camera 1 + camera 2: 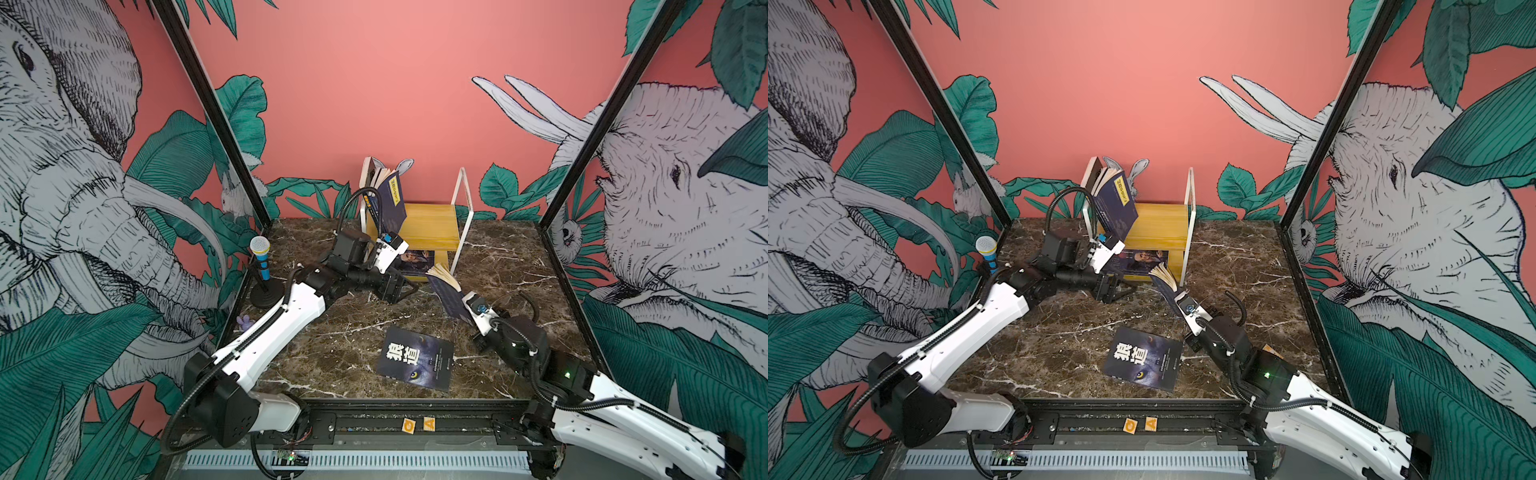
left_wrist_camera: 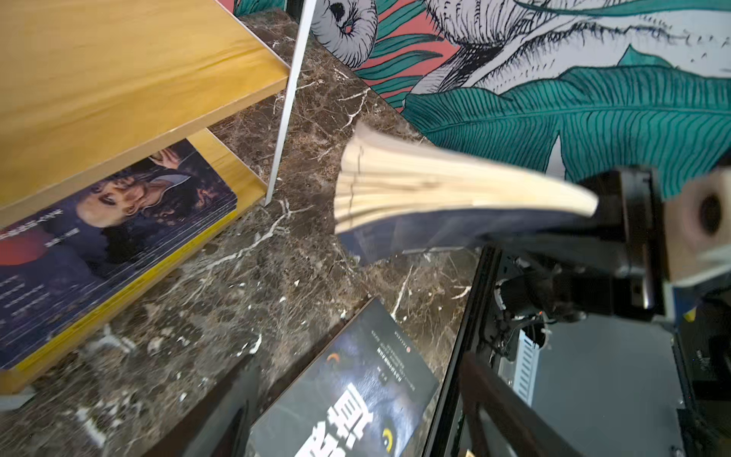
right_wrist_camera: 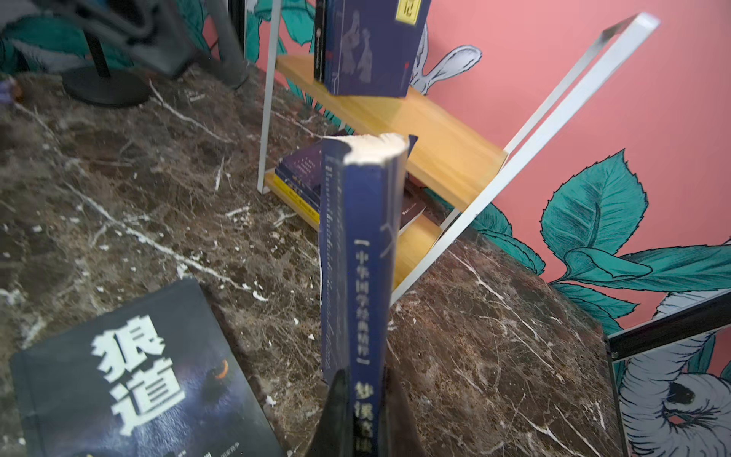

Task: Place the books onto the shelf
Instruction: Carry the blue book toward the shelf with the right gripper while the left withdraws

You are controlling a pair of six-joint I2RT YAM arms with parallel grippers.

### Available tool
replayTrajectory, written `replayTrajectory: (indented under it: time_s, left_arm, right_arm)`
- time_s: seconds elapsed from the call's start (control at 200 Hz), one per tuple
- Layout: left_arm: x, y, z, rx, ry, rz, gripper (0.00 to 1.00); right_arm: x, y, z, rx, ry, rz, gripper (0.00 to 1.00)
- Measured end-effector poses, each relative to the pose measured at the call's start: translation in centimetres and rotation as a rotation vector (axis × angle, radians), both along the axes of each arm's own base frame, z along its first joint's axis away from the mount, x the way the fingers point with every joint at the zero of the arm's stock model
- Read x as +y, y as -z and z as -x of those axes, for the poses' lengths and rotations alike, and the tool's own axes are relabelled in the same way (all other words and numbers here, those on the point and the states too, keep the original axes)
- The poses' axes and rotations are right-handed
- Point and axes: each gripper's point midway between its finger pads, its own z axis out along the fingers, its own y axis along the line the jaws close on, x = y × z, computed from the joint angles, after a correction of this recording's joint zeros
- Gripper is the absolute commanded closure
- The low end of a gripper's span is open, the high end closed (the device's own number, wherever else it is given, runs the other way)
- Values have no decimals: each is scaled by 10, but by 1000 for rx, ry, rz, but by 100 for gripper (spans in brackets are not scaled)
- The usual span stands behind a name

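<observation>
The shelf [image 1: 432,224] [image 1: 1158,224] stands at the back of the marble table. A navy book [image 1: 390,203] leans at the left end of its top board, and a purple portrait book [image 1: 415,259] [image 2: 110,237] lies on its lower board. My left gripper [image 1: 395,286] [image 2: 356,415] hangs open and empty in front of the lower board. My right gripper [image 1: 467,303] [image 3: 360,415] is shut on the spine end of a navy book [image 1: 446,291] [image 3: 364,257], held tilted with its pages fanning toward the shelf. The black wolf-eye book [image 1: 415,357] [image 3: 130,376] lies flat near the front.
A toy microphone on a black stand [image 1: 261,266] is at the table's left edge, with a small purple object [image 1: 244,320] near it. Two lettered cubes [image 1: 417,424] sit on the front rail. Black frame posts rise at both back corners.
</observation>
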Motion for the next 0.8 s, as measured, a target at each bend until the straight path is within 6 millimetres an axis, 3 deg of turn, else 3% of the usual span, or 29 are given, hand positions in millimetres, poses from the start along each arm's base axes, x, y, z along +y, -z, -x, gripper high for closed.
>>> replayTrajectory:
  time_s: [0.07, 0.29, 0.585, 0.795]
  left_arm:
    - [19, -7, 0, -45, -18, -11, 10]
    - [83, -10, -13, -115, -172, -18, 6]
    - [150, 39, -13, -134, -397, -77, 1]
    - [176, 53, -14, -137, -497, 0, 1]
  right_arm:
    - [3, -15, -3, 2, 11, -37, 100]
    - [26, -54, -24, 27, 58, -115, 100]
    - [59, -90, -55, -13, 101, -185, 100]
    - [79, -117, -76, -61, 132, -214, 100]
